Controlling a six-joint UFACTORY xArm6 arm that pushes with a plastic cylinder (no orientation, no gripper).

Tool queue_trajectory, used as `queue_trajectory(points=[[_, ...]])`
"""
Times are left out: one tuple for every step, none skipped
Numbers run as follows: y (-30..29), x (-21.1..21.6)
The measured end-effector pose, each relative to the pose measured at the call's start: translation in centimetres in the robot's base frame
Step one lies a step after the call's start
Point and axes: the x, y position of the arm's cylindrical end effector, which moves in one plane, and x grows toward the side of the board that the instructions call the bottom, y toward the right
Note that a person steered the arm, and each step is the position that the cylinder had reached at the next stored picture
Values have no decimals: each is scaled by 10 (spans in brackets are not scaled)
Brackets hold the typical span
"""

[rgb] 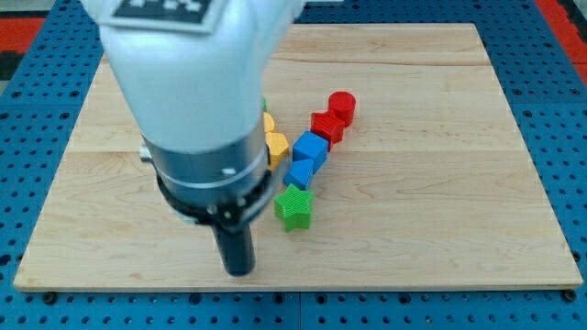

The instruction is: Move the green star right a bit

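The green star (293,207) lies on the wooden board (440,165) just below the middle. My tip (239,269) rests on the board to the star's lower left, about a star's width apart from it. A blue block (299,174) touches the star's upper edge. The white arm body fills the view's upper left and hides what lies behind it.
A second blue block (311,148), a red star-like block (327,125) and a red cylinder (341,105) run in a diagonal line up to the right of the star. Yellow blocks (275,145) show partly beside the arm, with a green sliver above them.
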Motion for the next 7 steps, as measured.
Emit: queue_trajectory(points=[[-2, -34], [8, -61], [45, -64], [78, -57], [83, -33], [87, -16], [79, -26]])
